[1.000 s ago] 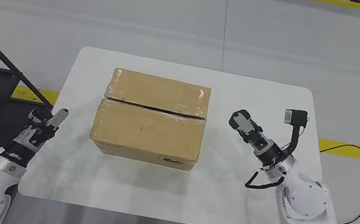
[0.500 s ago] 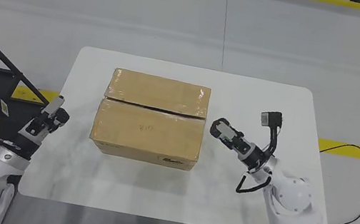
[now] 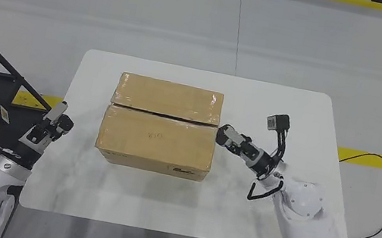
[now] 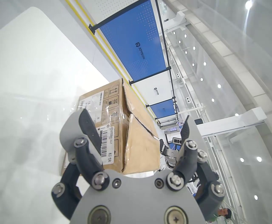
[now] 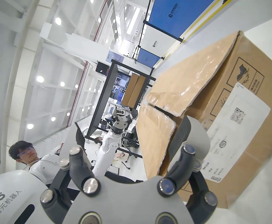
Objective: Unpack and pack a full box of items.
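so the cardboard box [image 3: 160, 125] sits shut in the middle of the white table [image 3: 286, 105], a bit toward the far edge. its 2 top flaps meet along a seam running the length of the box, and the seam gapes slightly. there's glossy clear tape over the top too.

the right gripper [image 3: 224, 134] is right up at the box's right-hand end, level with the top edge and about where the seam comes out. its jaws are spread wide with nothing in them. from the right wrist view the right gripper [image 5: 131, 125] has 1 finger in front of the end wall of the box [image 5: 212, 74], by the ragged corner of the near flap, and the other finger out over the top side. honestly can't tell if that finger actually touches the cardboard or is just beside it. a big white label [image 5: 235, 118] is stuck on that end of the box.

the left gripper [image 3: 60, 117] is well apart from the box's left-hand end, out by the table edge, fingers pointing toward the box. in the left wrist view the left gripper [image 4: 136, 115] is also wide open and empty, with the box [image 4: 114, 99] beyond it. a barcode sticker [image 4: 107, 140] is on that end.
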Controlling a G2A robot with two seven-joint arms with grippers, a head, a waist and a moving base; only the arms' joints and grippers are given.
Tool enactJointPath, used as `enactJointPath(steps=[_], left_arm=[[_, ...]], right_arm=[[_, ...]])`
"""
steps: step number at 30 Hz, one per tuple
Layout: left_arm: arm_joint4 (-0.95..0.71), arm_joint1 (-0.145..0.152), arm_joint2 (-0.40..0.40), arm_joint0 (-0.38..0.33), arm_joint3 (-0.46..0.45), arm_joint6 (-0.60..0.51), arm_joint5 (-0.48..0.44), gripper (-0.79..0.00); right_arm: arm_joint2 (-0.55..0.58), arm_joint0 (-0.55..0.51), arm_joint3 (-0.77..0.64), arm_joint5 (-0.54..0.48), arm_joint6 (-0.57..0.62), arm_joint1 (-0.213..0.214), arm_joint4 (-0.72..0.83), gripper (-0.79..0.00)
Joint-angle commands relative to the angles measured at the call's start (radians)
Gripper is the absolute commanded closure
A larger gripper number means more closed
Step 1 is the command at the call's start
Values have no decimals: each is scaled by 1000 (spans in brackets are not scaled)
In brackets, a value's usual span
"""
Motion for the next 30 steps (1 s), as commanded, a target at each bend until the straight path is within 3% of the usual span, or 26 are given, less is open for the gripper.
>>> enactJointPath(steps=[1, 11, 19, 30], left_arm=[[0, 0, 0, 0, 0, 0, 0, -785], [0, 0, 0, 0, 0, 0, 0, -785], [0, 0, 0, 0, 0, 0, 0, -785], [0, 0, 0, 0, 0, 0, 0, -785]], right_arm=[[3, 2, 5, -11, 2, -1, 29, -785], [25, 1, 5, -96, 99, -3, 268, -785], [8, 18, 27, -1, 57, 3, 42, -785], [2, 26, 40, 7, 17, 2, 11, -785]])
